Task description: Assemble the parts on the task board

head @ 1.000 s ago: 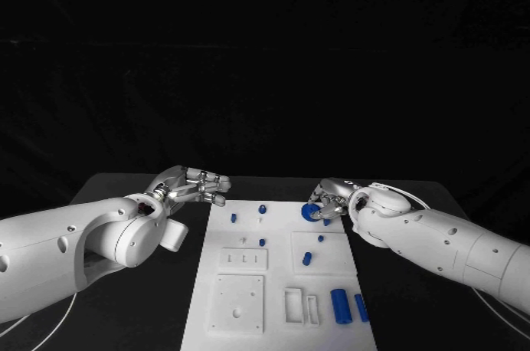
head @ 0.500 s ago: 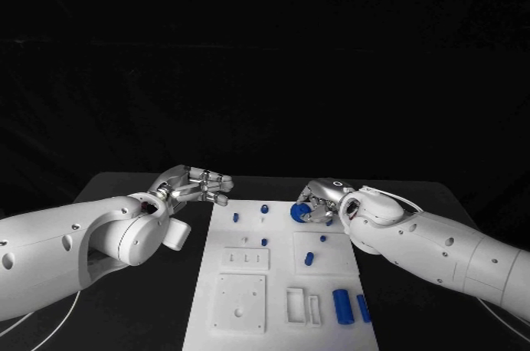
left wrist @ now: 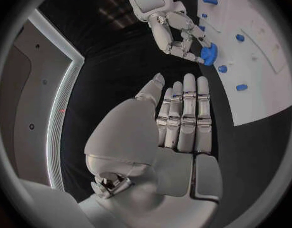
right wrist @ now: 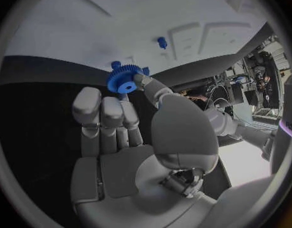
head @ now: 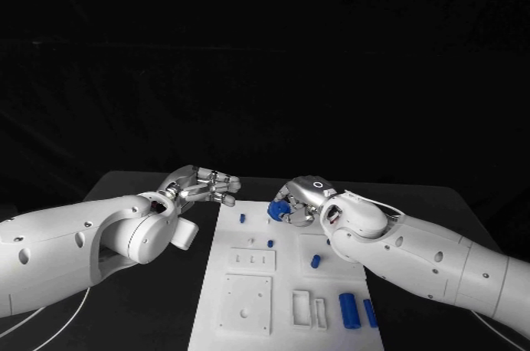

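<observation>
The white task board (head: 249, 305) lies in the middle of the black table. My right hand (head: 300, 198) hovers over its far end and pinches a blue gear (head: 279, 209) between thumb and a finger; the right wrist view shows the gear (right wrist: 125, 79) at the fingertips of that hand (right wrist: 123, 124), above the board (right wrist: 89, 30). My left hand (head: 204, 187) hangs just off the board's far left corner, holding nothing. In the left wrist view its fingers (left wrist: 183, 111) lie straight, side by side, and the gear (left wrist: 209, 53) shows beyond them.
Small blue pegs (head: 245, 219) (head: 270, 244) (head: 316, 260) stand on the board's far half. Two blue cylinders (head: 349, 310) (head: 369, 313) lie at its near right, beside rectangular recesses (head: 300, 305). Black table lies on both sides of the board.
My right hand has carried the blue gear leftward over the board's far end, closer to the left hand. The left hand has barely moved.
</observation>
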{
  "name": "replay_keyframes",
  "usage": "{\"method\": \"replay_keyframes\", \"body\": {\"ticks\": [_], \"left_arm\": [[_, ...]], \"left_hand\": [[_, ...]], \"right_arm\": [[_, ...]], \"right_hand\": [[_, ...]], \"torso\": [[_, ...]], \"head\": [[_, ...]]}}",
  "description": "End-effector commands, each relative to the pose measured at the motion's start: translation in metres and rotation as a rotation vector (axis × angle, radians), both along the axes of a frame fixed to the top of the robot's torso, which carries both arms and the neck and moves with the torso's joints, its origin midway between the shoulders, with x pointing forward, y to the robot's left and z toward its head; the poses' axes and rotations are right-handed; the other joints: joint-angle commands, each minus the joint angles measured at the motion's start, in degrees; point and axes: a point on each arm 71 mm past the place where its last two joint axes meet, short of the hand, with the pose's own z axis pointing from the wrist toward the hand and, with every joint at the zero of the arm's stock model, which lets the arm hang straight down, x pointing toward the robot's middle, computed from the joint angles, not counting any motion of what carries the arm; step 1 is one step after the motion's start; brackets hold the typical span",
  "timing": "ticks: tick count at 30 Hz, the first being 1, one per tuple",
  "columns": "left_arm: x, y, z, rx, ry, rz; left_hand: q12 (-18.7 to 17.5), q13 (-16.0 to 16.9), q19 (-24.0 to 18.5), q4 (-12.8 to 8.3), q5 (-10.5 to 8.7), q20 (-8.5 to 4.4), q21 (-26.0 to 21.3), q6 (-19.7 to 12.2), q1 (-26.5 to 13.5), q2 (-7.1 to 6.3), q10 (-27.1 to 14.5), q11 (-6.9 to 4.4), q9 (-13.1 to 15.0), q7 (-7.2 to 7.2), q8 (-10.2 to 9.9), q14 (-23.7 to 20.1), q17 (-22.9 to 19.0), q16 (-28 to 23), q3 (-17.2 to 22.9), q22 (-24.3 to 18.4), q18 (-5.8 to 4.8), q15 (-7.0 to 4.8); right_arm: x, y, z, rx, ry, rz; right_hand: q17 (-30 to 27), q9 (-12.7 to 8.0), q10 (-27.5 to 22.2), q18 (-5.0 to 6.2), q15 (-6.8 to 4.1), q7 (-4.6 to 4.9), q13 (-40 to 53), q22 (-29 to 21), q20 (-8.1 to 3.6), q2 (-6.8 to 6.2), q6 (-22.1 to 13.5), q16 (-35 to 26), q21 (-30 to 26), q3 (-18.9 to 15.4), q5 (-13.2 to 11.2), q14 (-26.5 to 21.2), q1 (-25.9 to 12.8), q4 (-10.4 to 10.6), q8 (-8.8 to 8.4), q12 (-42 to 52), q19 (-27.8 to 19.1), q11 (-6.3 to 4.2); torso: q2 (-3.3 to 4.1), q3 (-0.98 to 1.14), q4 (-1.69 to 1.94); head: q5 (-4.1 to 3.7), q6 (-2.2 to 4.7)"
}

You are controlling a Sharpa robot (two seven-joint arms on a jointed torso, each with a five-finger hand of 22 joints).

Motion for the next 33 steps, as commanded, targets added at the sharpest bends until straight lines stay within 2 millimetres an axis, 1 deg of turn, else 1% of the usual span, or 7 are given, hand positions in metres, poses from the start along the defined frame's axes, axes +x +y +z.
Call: {"method": "replay_keyframes", "body": {"ticks": [1, 3, 4, 11, 19, 22, 33], "left_arm": [[-0.001, -0.004, 0.003, -0.001, -0.01, -0.018], [-0.001, -0.005, 0.003, -0.001, -0.01, -0.02], [-0.001, -0.005, 0.003, -0.001, -0.01, -0.021], [-0.001, -0.007, 0.003, -0.002, -0.009, -0.027], [-0.001, -0.008, 0.003, -0.002, -0.01, -0.03], [-0.001, -0.008, 0.003, -0.001, -0.01, -0.029], [-0.001, -0.009, 0.003, -0.001, -0.01, -0.031]], "left_hand": [[-0.4, 0.0, -0.4, -0.4, -0.32, 0.02, 0.1, -0.4, -0.1, 0.15, -0.3, -0.09, 0.0, -0.06, -0.1, -0.2, -0.1, 0.2, 0.0, 0.1, -0.36, 0.0], [-0.4, 0.0, -0.4, -0.4, -0.32, 0.02, 0.1, -0.4, -0.1, 0.15, -0.3, -0.09, 0.0, -0.06, -0.1, -0.2, -0.1, 0.2, 0.0, 0.1, -0.36, 0.0], [-0.4, 0.0, -0.4, -0.4, -0.32, 0.02, 0.1, -0.4, -0.1, 0.15, -0.3, -0.09, 0.0, -0.06, -0.1, -0.2, -0.1, 0.2, 0.0, 0.1, -0.36, 0.0], [-0.4, 0.0, -0.4, -0.4, -0.32, 0.02, 0.1, -0.4, -0.1, 0.15, -0.3, -0.09, 0.0, -0.06, -0.1, -0.2, -0.1, 0.2, 0.0, 0.1, -0.36, 0.0], [-0.4, 0.0, -0.4, -0.5, -0.32, 0.0, 0.1, -0.4, 0.0, 0.15, -0.3, -0.11, 0.0, -0.06, -0.1, -0.2, -0.1, 0.2, 0.0, 0.1, -0.35, -0.01], [-0.4, 0.0, -0.4, -0.5, -0.32, 0.0, 0.1, -0.4, 0.0, 0.15, -0.3, -0.11, 0.0, -0.06, -0.1, -0.2, -0.1, 0.2, 0.0, 0.1, -0.35, -0.01], [-0.4, 0.0, -0.4, -0.5, -0.32, 0.0, 0.1, -0.4, 0.0, 0.15, -0.3, -0.11, 0.0, -0.06, -0.1, -0.2, -0.1, 0.2, 0.0, 0.1, -0.35, -0.01]], "right_arm": [[-0.002, 0.009, 0.0, -0.029, -0.053, -0.004], [-0.002, 0.015, -0.004, -0.039, -0.053, 0.003], [-0.002, 0.018, -0.006, -0.044, -0.053, 0.006], [-0.001, 0.031, -0.017, -0.078, -0.044, 0.016], [0.001, 0.038, -0.026, -0.11, -0.03, 0.017], [0.002, 0.038, -0.028, -0.119, -0.036, 0.009], [0.005, 0.039, -0.032, -0.134, -0.043, -0.008]], "right_hand": [[-0.1, 0.3, 0.1, -0.09, -0.37, -0.38, -0.1, 6.2, -0.22, -0.31, 3.3, -0.3, 0.1, 0.4, -0.4, -0.1, 0.5, 0.0, 0.11, -0.4, 3.3, -0.2], [-0.1, 0.3, 0.1, -0.09, -0.37, -0.38, -0.1, 6.2, -0.22, -0.31, 3.3, -0.3, 0.1, 0.4, -0.4, -0.1, 0.5, 0.0, 0.11, -0.4, 3.3, -0.2], [-0.1, 0.3, 0.1, -0.09, -0.37, -0.38, -0.1, 6.2, -0.22, -0.33, 3.3, -0.3, 0.1, 0.4, -0.4, -0.1, 0.5, -0.1, 0.11, -0.4, 3.3, -0.2], [-0.2, 0.3, 0.0, -0.07, -0.36, -0.34, -0.2, 6.1, -0.22, -0.41, 3.2, -0.4, 0.0, 0.5, -0.4, -0.1, 0.5, -0.1, 0.1, -0.5, 3.3, -0.17], [-0.4, 0.3, 0.0, -0.1, -0.36, -0.34, -0.4, 6.1, -0.21, -0.42, 3.2, -0.5, 0.1, 0.5, -0.6, -0.1, 0.5, -0.2, 0.11, -0.6, 3.3, -0.13], [-0.4, 0.3, 0.0, -0.1, -0.36, -0.34, -0.4, 6.1, -0.21, -0.44, 3.1, -0.5, 0.0, 0.4, -0.7, -0.1, 0.4, -0.2, 0.11, -0.6, 3.3, -0.13], [-0.7, 0.2, -0.2, -0.12, -0.3, -0.19, -0.8, 6.1, -0.17, -0.68, 2.6, -0.8, 0.0, 0.3, -1.6, -0.1, 0.5, -0.3, 0.08, -1.0, 3.3, -0.02]], "torso": [[0.08, -0.06, 0.08], [0.12, 0.03, 0.12], [0.13, -0.02, 0.19], [0.18, 0.1, 0.2], [0.27, -0.11, 0.52], [0.24, -0.07, 0.39], [0.23, -0.06, 0.36]], "head": [[0.22, 0.18], [0.28, 0.14], [0.35, 0.09], [0.66, -0.04], [0.63, -0.1], [0.72, -0.01], [0.8, 0.15]]}}
